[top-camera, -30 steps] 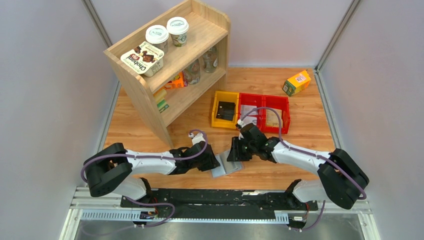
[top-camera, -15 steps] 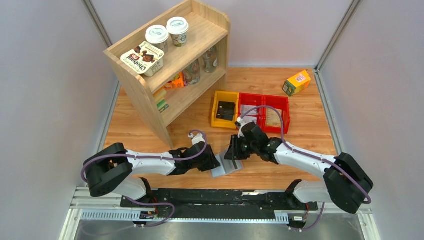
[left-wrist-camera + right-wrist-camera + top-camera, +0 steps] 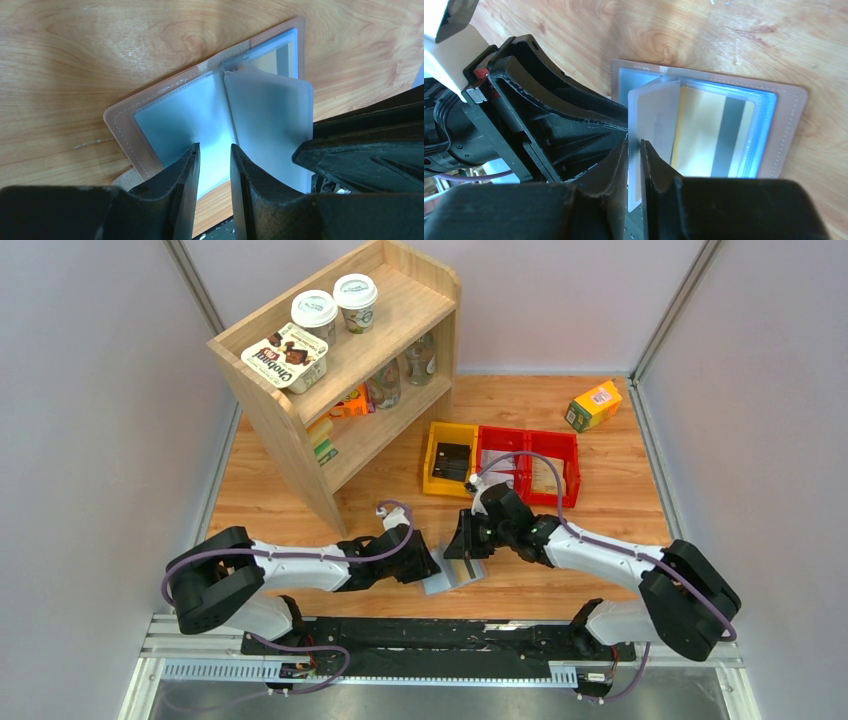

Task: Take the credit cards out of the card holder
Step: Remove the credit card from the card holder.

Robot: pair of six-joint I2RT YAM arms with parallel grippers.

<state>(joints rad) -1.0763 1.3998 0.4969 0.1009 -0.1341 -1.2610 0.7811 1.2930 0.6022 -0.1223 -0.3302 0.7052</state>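
Note:
The card holder (image 3: 452, 578) lies open on the wood table near the front edge, grey-blue inside with a taupe border (image 3: 125, 130). My left gripper (image 3: 215, 150) rests on its left panel with the fingers a little apart and nothing between them. My right gripper (image 3: 634, 145) is shut on a frosted clear pocket leaf (image 3: 654, 115) that stands up from the spine; the leaf also shows in the left wrist view (image 3: 270, 115). A tan-yellow credit card (image 3: 704, 130) with a grey stripe lies in the right panel's pocket. In the top view both grippers, left (image 3: 428, 565) and right (image 3: 465, 550), meet over the holder.
A yellow bin (image 3: 432, 472) and two red bins (image 3: 572, 466) stand just behind the right arm. A wooden shelf (image 3: 300, 455) with cups and jars stands at the back left. An orange-green carton (image 3: 593, 405) lies at the back right. The table's front edge is close below the holder.
My right gripper has risen slightly with the pocket leaf held in it. The left gripper has stayed on the holder's left panel.

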